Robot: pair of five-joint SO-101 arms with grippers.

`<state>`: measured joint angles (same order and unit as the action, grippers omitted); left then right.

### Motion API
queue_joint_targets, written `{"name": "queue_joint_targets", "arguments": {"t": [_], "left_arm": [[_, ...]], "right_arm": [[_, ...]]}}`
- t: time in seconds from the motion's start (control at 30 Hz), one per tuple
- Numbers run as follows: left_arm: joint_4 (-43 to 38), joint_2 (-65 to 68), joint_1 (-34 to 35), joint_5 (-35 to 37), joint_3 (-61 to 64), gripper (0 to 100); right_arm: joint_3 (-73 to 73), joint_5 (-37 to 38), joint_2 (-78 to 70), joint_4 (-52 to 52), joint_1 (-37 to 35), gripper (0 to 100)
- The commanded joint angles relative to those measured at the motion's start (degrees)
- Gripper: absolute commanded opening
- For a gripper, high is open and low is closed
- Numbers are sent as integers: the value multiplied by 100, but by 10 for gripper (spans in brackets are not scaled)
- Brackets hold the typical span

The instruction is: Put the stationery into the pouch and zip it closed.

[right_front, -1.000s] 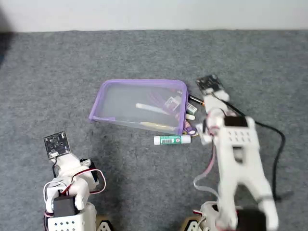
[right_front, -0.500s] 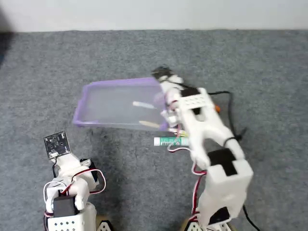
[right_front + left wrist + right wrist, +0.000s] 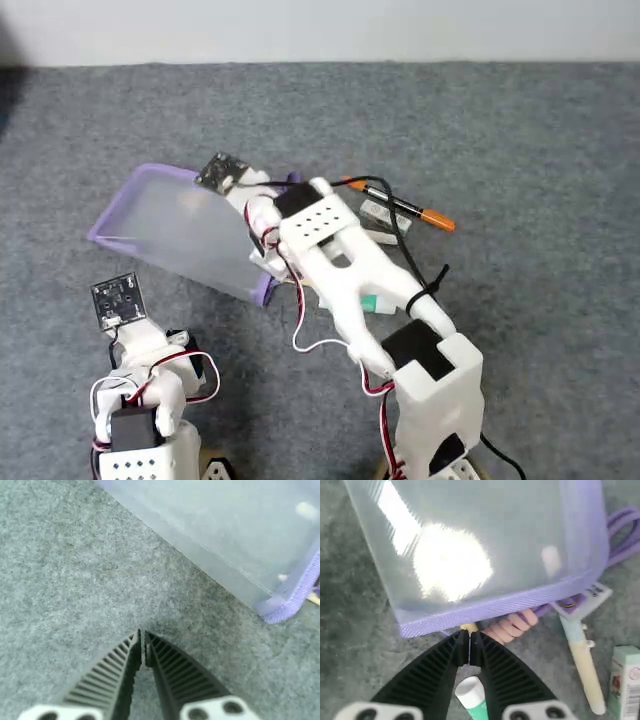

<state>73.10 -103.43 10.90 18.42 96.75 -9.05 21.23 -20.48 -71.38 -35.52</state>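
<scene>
The translucent pouch (image 3: 170,228) with purple trim lies tilted at the left of the grey mat. My right arm (image 3: 330,245) stretches over its right end. In the right wrist view my right gripper (image 3: 464,639) is shut, its tips against the pouch's purple edge (image 3: 495,607), beside a pink item (image 3: 507,626) and a glue stick (image 3: 472,695). An orange-capped pen (image 3: 400,205) and small white items (image 3: 375,212) lie on the mat right of the pouch. My left gripper (image 3: 142,636) is shut and empty above bare mat, short of the pouch corner (image 3: 280,611).
A cream pencil (image 3: 582,655) and a green-and-white box (image 3: 626,680) lie beside the pouch's open end. A purple strap (image 3: 620,520) trails from the pouch. My left arm (image 3: 140,400) sits at the near left. The mat's right half is open.
My right arm swept left across the pouch. The pouch slid left and turned, and the pen and other stationery now lie outside it. The left arm stayed still.
</scene>
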Motion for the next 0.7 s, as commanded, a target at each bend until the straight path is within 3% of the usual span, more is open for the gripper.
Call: {"name": "queue_joint_targets", "arguments": {"t": [0.0,0.33,0.67], "left_arm": [[-105,-79,35,44,-31,14],[-105,-79,35,44,-31,14],[-105,-79,35,44,-31,14]], "right_arm": [[-571,-360,4,-251,286,34],[-633,-2163,-330,-233,611,165],[-651,-2224,-936,-101,602,165]]}}
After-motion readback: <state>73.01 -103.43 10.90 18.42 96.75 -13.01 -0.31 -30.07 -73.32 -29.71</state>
